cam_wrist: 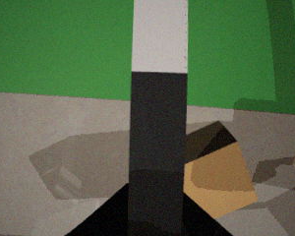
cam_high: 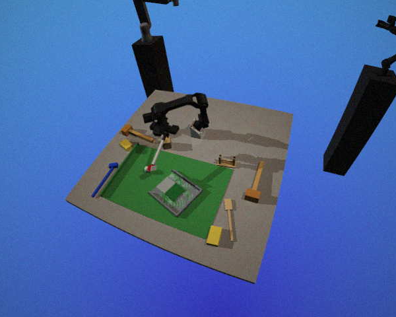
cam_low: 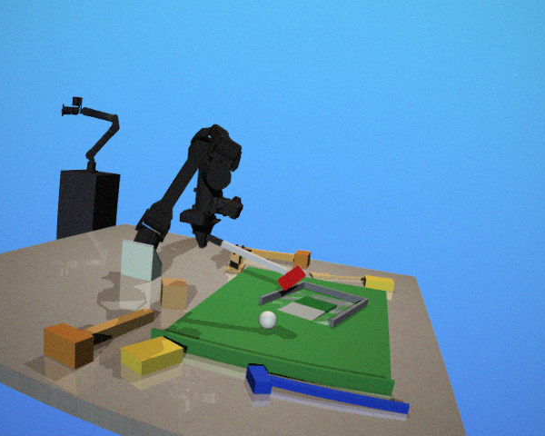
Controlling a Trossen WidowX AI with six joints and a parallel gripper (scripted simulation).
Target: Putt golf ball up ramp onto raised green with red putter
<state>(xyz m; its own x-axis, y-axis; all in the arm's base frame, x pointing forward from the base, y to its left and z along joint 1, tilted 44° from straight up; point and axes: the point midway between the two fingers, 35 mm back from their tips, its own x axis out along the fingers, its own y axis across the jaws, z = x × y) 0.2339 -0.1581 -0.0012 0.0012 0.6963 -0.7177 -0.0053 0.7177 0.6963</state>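
Now hand (cam_low: 202,242) clamped on red putter (cam_low: 291,277) grip, head w/ golf ball (cam_low: 267,319), lined up; next: stroke twd ramp (cam_low: 302,310).

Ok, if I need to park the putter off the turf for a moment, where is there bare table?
Bare table runs behind the small wooden rack, right of the arm base. Another bare strip lies between the turf's near edge and the table's front rim. It is crowded by the orange mallet, yellow block and tool gripping the red putter.
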